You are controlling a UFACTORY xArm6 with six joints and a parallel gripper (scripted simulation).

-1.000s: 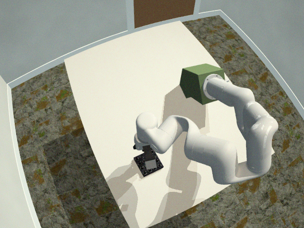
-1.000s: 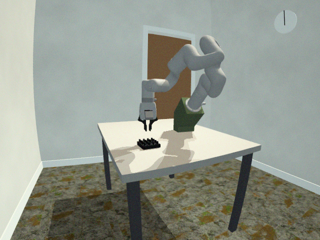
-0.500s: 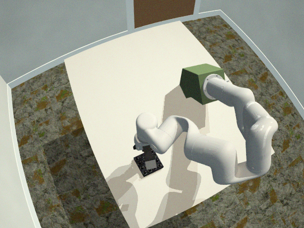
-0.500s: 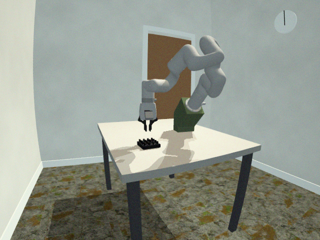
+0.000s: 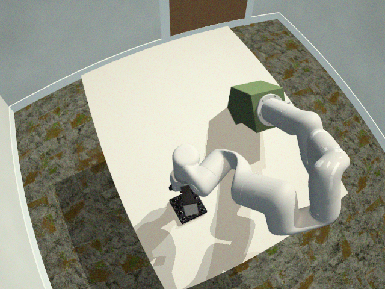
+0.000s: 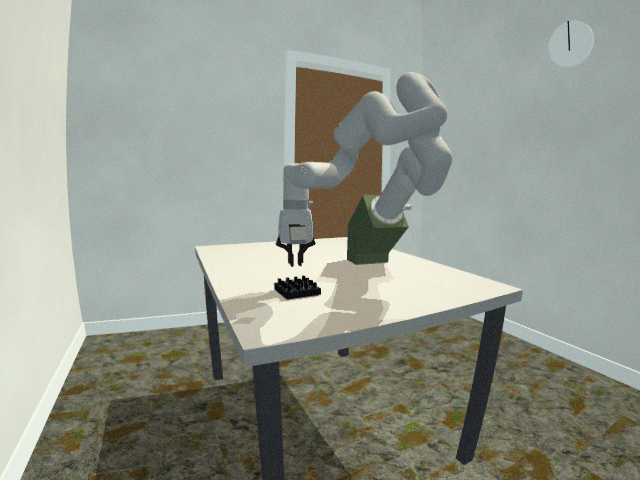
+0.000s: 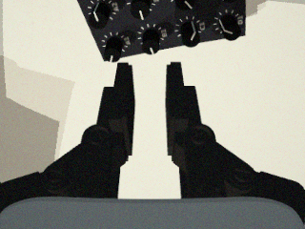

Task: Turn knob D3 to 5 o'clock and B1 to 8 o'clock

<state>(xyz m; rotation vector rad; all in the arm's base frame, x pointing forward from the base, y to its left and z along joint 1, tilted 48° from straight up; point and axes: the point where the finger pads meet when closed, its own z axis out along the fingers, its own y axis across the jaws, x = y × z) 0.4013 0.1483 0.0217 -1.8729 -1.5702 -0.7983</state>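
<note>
Claw [image 5: 187,195] [image 6: 295,264] [image 7: 150,82] part-open, nothing btwn tips, above knob box [image 5: 179,214] [image 6: 298,293] [image 7: 121,26] nr desk's [image 5: 139,93] [image 6: 439,279] [image 7: 267,119] L edge, toward near-L corner (ext. view); prob. approach step, next: align w/ tgt knob, then descend.
</note>
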